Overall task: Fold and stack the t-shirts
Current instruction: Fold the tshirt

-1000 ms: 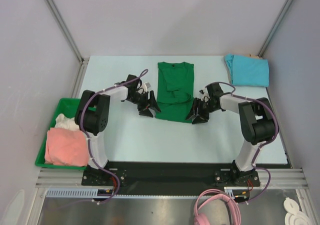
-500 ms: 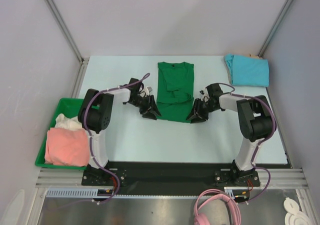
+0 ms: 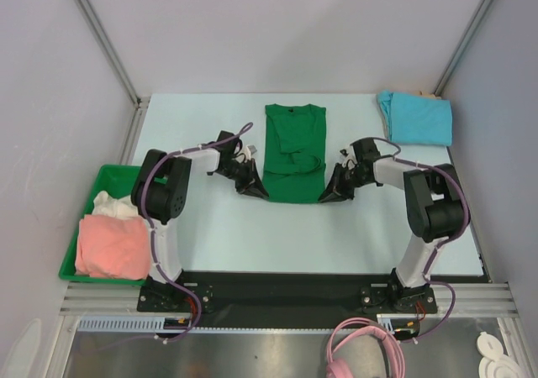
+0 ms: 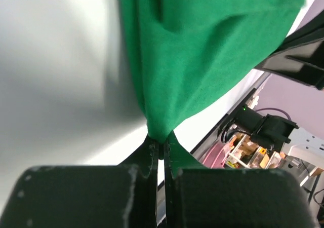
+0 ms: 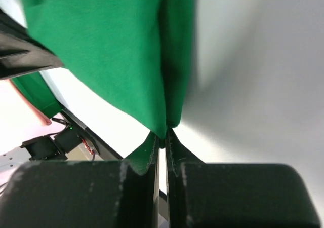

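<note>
A dark green t-shirt (image 3: pixel 292 155) lies flat in the middle of the table, sleeves folded in, collar at the far end. My left gripper (image 3: pixel 262 195) is shut on its near left hem corner (image 4: pixel 161 131). On the other side my right gripper (image 3: pixel 324 198) is shut on the near right hem corner (image 5: pixel 164 127). Both wrist views show green cloth pinched between the fingertips. A folded turquoise t-shirt (image 3: pixel 415 118) rests at the far right. In the tray on the left sit a salmon-pink t-shirt (image 3: pixel 109 247) and a white t-shirt (image 3: pixel 109 204).
A bright green plastic tray (image 3: pixel 94 195) stands off the table's left edge. Grey walls with metal posts enclose the table on three sides. A pink cable (image 3: pixel 363 351) coils below the arm bases.
Both grippers have shut on the green shirt's near corners. The shirt still lies flat.
</note>
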`<action>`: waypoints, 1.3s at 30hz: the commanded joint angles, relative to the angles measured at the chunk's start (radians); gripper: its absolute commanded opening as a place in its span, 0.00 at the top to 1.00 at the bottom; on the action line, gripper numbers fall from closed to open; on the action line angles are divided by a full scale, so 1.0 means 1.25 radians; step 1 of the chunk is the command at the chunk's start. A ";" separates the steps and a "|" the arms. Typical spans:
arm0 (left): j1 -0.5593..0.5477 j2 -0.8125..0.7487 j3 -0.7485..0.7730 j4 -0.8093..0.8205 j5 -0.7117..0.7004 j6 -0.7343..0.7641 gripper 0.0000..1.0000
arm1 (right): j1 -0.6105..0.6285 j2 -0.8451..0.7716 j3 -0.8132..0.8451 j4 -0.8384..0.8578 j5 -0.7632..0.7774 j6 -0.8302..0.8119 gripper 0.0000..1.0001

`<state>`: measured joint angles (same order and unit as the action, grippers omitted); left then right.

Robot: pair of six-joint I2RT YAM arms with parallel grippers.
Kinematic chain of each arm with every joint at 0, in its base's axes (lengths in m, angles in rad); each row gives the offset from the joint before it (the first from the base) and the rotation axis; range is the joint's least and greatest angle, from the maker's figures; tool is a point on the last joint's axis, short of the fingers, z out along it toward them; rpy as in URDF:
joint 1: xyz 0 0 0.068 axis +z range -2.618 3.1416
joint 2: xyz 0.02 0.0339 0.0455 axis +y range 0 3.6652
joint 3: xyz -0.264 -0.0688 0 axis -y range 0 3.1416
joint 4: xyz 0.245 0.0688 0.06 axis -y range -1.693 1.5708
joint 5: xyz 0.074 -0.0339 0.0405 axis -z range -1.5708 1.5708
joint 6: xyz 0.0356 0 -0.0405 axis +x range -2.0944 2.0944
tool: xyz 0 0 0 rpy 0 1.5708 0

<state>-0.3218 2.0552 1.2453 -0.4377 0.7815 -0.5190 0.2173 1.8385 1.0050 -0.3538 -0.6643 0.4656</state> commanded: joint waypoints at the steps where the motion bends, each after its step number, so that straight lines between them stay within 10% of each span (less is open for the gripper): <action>1: -0.004 -0.095 0.028 -0.028 0.017 0.037 1.00 | -0.018 -0.101 -0.003 -0.032 -0.018 -0.031 1.00; 28: -0.008 -0.264 -0.049 -0.043 0.028 0.053 1.00 | -0.029 -0.326 -0.035 -0.107 -0.023 -0.067 1.00; 39: 0.022 -0.012 0.407 -0.079 -0.048 0.165 0.99 | -0.099 -0.109 0.220 0.013 -0.006 -0.083 1.00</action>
<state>-0.3202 1.9701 1.5993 -0.5495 0.7647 -0.3870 0.1211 1.6512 1.1713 -0.4202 -0.6899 0.3866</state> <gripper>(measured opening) 0.020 0.066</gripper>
